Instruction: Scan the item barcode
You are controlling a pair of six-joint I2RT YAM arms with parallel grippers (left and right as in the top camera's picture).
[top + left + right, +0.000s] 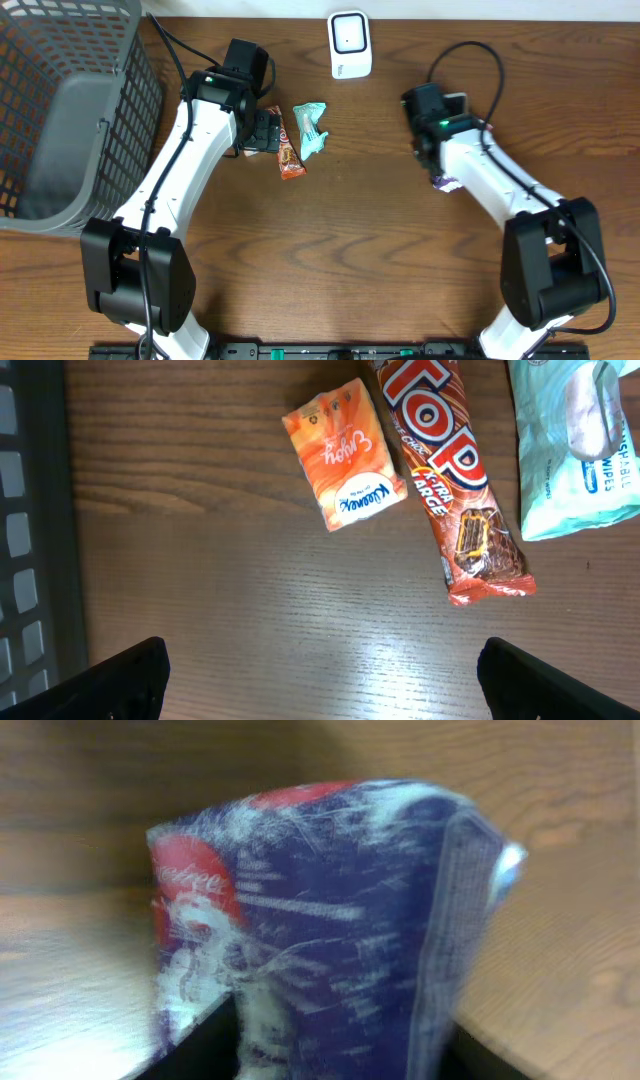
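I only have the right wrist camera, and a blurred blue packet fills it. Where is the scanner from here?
Observer: Overhead shows the white scanner lying at the far edge of the table. It is further from the bases than the right gripper with the blue packet, and off to its left.
Operator: Is the left arm in the way over there?
Observer: No. The left gripper hangs open and empty above the table on the left side. In front of it lie an orange tissue pack, a chocolate bar and a teal wipes pack.
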